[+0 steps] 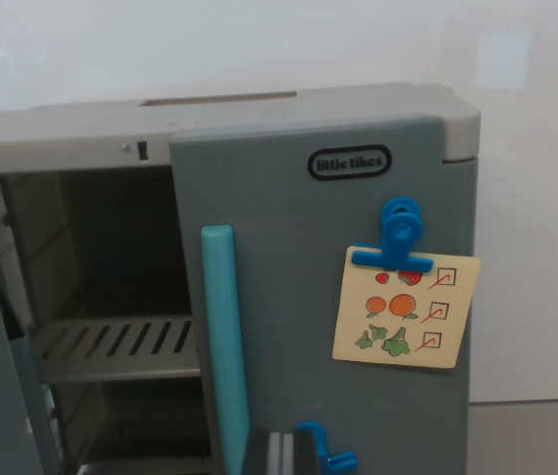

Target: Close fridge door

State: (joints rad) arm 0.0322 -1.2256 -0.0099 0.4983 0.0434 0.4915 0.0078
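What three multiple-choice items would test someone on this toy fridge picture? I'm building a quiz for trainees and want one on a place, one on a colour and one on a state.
1. Where is the picture card?
A. On the shut door, held by a blue clip
B. On the shelf inside
C. On top of the fridge

2. What colour is the upright handle?
A. Red
B. Teal
C. Yellow

3. What state is the compartment at the wrist view's left in?
A. Shut
B. Open, with its slotted shelf showing
C. Covered by a cloth

Answers:
1 A: the card hangs from the clip on the door front.
2 B: the bar beside the door edge is teal.
3 B: the inside walls and shelf are in plain sight.
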